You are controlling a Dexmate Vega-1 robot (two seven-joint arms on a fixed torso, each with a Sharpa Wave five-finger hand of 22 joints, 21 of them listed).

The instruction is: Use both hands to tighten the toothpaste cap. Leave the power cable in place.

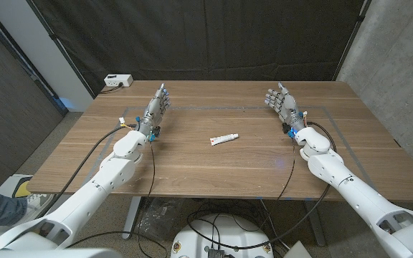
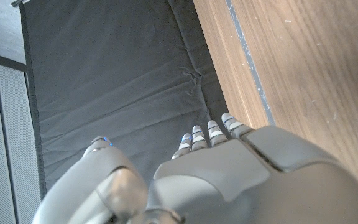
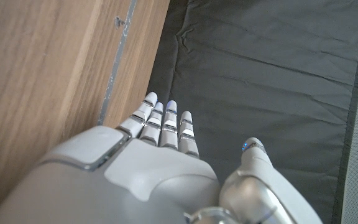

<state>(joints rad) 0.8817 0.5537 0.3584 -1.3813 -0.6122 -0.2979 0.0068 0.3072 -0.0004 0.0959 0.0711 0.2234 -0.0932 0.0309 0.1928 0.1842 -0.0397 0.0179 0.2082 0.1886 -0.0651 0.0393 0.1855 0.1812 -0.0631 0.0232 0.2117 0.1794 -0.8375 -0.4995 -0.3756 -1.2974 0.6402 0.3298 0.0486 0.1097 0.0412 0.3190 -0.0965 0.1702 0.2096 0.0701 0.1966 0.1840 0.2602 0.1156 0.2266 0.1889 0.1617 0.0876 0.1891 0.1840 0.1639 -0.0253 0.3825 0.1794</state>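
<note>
Toothpaste tube [image 1: 223,139] on table [image 1: 192,165], midway between both hands' fingers [image 1: 162,98], untouched.

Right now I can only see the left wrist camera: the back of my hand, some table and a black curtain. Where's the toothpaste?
Observer: The toothpaste tube lies near the middle of the table, between your two hands and touching neither.
Operator: Which way does the cap point?
Observer: The tube's narrow white end, which looks like the cap, points toward your right hand.
Operator: Is my other hand holding anything?
Observer: No. The right hand holds nothing; its fingers are stretched out and apart, off to the tube's right.
</note>
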